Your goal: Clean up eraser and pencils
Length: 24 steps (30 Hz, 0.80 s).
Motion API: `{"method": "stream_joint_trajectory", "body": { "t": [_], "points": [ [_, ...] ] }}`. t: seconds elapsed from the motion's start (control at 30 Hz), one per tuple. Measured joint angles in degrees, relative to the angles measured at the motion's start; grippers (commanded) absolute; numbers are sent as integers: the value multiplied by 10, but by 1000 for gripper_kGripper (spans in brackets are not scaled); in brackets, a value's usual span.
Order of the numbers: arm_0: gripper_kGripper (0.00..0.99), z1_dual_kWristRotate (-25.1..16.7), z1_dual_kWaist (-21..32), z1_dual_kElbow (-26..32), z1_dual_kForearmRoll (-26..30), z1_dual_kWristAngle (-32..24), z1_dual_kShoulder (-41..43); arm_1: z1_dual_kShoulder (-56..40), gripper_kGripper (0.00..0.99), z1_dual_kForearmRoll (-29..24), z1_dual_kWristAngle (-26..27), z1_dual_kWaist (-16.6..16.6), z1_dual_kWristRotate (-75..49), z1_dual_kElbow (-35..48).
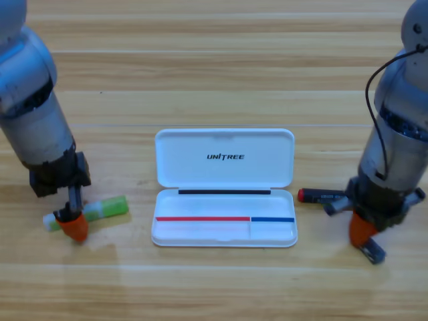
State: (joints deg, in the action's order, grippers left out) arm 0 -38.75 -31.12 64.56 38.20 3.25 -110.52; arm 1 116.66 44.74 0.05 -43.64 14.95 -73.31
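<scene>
The whole view is filled by a wooden counter (214, 60) made of long planks that run from left to right. The wood is a warm light brown with fine streaky grain, and thin darker seams mark where one plank meets the next. Even light falls from above, leaving a pale sheen on the boards towards the lower edge and soft, short shadows. No wall, floor or window shows.
</scene>
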Motion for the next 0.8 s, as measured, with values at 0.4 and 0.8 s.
{"method": "stream_joint_trajectory", "body": {
  "t": [0.4, 0.8],
  "points": [
    [658, 0, 2, -26, -43, -10, -7, 4, 0, 134, 85, -37, -460, -198],
    [0, -63, 6, -28, -49, -37, -8, 97, 0, 138, 55, -62, -529, -316]
  ]
}}
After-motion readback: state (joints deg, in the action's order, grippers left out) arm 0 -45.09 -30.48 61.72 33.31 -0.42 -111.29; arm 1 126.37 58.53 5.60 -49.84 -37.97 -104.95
